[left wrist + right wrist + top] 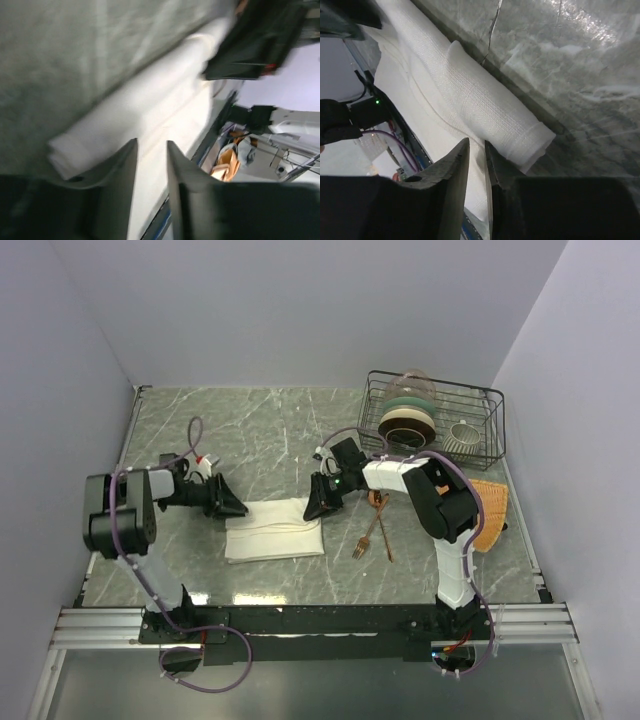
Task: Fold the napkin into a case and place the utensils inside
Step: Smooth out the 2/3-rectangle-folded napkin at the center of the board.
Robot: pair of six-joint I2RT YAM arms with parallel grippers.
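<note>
The cream-white napkin (pixel 275 532) lies folded as a wide rectangle in the middle of the table, its far edge a thick rolled fold (pixel 485 100). My left gripper (pixel 238 508) sits at its far left corner, jaws parted over the cloth (pixel 150 100) and holding nothing (pixel 152 142). My right gripper (pixel 313 508) sits at the far right corner, its jaws a narrow gap apart just beside the rolled edge (pixel 477 142). The copper fork (pixel 361 548) and spoon (pixel 388 548) lie crossed on the table right of the napkin.
A black wire dish rack (pixel 480 400) with bowls stands at the back right. An orange woven mat (pixel 492 508) lies at the right, partly behind my right arm. The table's front rail runs close to the napkin's near edge.
</note>
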